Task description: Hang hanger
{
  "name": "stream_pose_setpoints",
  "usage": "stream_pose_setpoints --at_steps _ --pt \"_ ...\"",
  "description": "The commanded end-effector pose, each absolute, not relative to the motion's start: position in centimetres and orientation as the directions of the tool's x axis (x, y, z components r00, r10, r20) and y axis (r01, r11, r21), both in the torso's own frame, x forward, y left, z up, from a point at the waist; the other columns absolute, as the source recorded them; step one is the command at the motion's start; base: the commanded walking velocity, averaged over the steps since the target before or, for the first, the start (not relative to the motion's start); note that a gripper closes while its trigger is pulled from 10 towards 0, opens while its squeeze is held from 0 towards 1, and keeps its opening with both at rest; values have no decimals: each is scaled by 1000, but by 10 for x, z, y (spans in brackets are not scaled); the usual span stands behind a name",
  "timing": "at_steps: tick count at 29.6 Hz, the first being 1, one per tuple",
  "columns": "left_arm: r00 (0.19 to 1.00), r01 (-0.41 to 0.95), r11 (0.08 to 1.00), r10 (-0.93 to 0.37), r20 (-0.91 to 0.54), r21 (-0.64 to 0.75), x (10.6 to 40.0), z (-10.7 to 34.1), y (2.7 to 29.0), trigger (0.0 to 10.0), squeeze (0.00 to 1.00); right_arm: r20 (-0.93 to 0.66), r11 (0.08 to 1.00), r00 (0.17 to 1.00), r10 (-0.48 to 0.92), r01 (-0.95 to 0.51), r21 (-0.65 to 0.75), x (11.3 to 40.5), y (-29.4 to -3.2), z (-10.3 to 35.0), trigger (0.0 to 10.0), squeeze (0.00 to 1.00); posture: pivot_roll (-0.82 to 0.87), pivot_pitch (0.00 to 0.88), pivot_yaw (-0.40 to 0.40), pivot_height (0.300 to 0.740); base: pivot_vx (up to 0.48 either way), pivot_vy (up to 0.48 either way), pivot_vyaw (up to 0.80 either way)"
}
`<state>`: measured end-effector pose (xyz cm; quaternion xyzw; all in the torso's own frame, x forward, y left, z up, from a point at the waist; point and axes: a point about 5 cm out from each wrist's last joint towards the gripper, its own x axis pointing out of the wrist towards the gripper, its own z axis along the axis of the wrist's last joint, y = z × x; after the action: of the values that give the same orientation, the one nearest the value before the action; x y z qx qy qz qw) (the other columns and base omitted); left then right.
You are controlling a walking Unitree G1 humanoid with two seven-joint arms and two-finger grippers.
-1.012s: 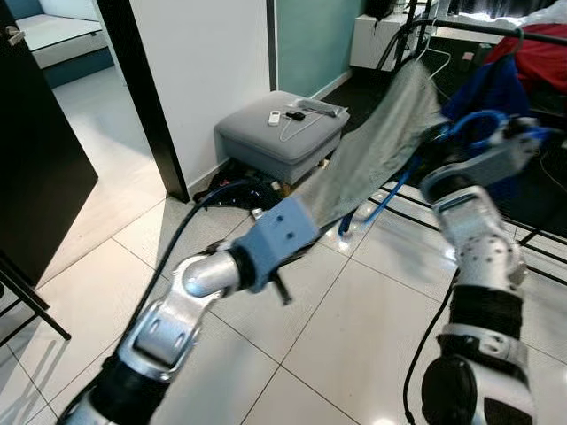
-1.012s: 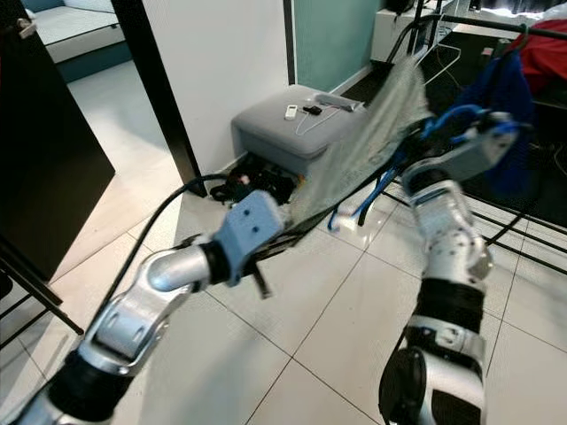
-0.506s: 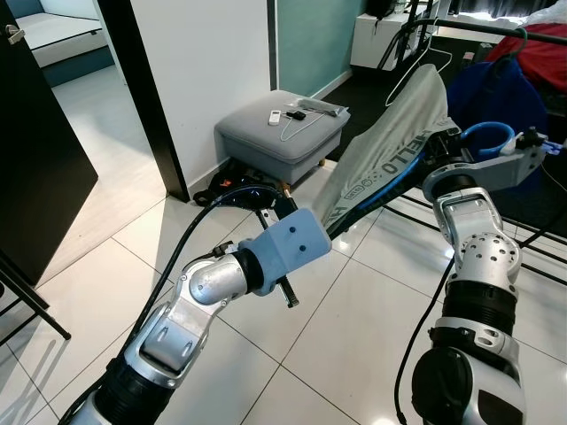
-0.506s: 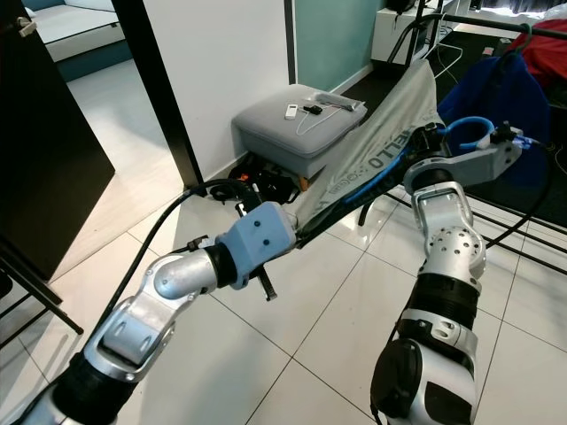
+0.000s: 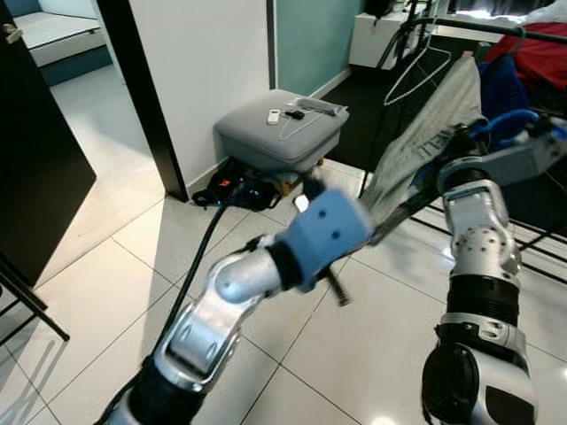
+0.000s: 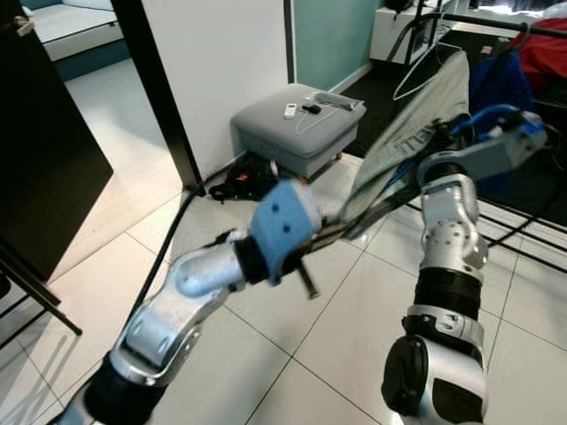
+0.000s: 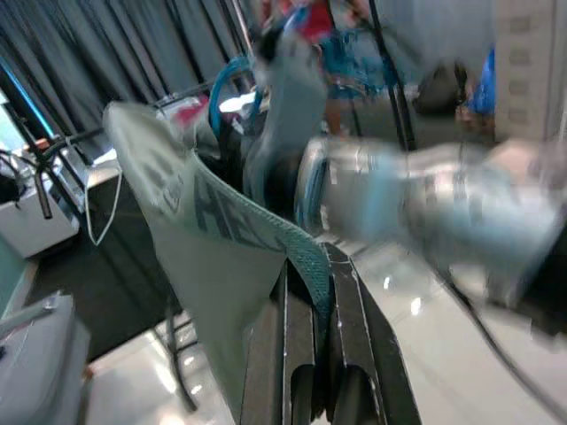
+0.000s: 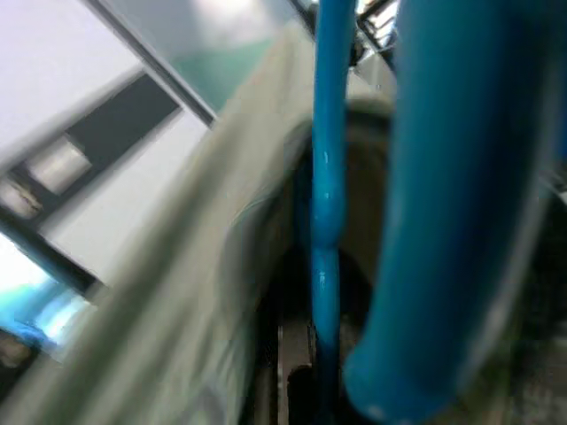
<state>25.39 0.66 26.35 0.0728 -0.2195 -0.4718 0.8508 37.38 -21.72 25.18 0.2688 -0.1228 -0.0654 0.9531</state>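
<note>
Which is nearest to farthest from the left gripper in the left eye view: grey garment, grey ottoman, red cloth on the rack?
1. grey garment: its hem is pinched in the left gripper, so touching.
2. grey ottoman: on the floor beyond the gripper, to the robot's left, by the white wall.
3. red cloth: far right, up on the black rack.

Ottoman (image 5: pixel 279 133) left of garment (image 5: pixel 425 133), rack (image 5: pixel 496 31) behind.

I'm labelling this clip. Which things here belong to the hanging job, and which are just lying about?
In the job: blue hanger; grey-green garment on it; left gripper pinching its hem; right gripper at the hanger; black rack rail.

Lying about: grey ottoman; remote; empty white hanger; red cloth.
</note>
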Motion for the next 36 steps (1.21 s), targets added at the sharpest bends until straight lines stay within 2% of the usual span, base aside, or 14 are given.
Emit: stream_pose_setpoints --at_steps 1,3,7,9,11,15,22,24,26,29,30,31,32,36 --pt "460 780 556 -820 340 286 254 270 7 10000 0 171 912 976 -133 53 406 375 -201 244 10000 0 -41 60 25 740 0 0 0" --pt "450 794 559 -805 386 240 253 280 5 10000 0 153 979 987 -44 12 204 374 -180 234 10000 0 -44 60 24 740 0 0 0" --pt "446 802 558 -796 409 212 253 285 4 10000 0 117 990 992 36 -51 129 371 -163 222 10000 0 -47 60 24 740 0 0 0" --pt "449 805 558 -794 409 201 254 286 5 10000 0 87 991 987 132 -133 -2 368 -149 214 10000 0 -48 60 26 740 0 0 0" --pt "453 803 559 -797 399 205 255 285 6 10000 0 59 983 981 185 -185 -9 366 -142 210 10000 0 -48 60 26 740 0 0 0" --pt "476 793 564 -810 343 232 258 275 8 10000 0 3 951 953 304 -304 62 361 -133 208 10000 0 -54 58 24 740 0 0 0" --pt "520 771 563 -826 217 297 264 255 12 10000 0 -9 945 961 278 -272 183 365 -145 213 10000 0 -56 54 21 740 0 0 0" --pt "583 754 546 -813 12 366 272 221 23 10000 0 -28 934 964 265 -249 256 367 -152 214 10000 0 -56 52 20 740 0 0 0" --pt "583 754 546 -813 12 366 272 221 23 10000 0 -28 934 964 265 -249 256 367 -152 214 10000 0 -56 52 20 740 0 0 0" --pt "623 759 546 -768 -150 354 276 191 42 10000 0 -64 920 963 261 -229 318 366 -156 211 10000 0 -57 55 19 740 0 0 0" --pt "625 762 556 -766 -150 333 276 190 44 10000 71 -74 917 962 263 -225 331 365 -156 209 10000 0 -55 57 18 740 0 0 0" --pt "625 762 556 -766 -150 333 276 190 44 10000 71 -74 917 962 263 -225 331 365 -156 209 10000 0 -55 57 18 740 0 0 0" --pt "630 760 571 -764 -138 311 275 192 44 10000 1000 -92 910 959 268 -221 350 364 -154 206 10000 0 -54 58 17 740 0 0 0" --pt "633 759 576 -763 -133 305 276 193 44 10000 1000 -101 908 957 271 -220 357 364 -153 205 10000 0 -54 58 17 740 0 0 0"
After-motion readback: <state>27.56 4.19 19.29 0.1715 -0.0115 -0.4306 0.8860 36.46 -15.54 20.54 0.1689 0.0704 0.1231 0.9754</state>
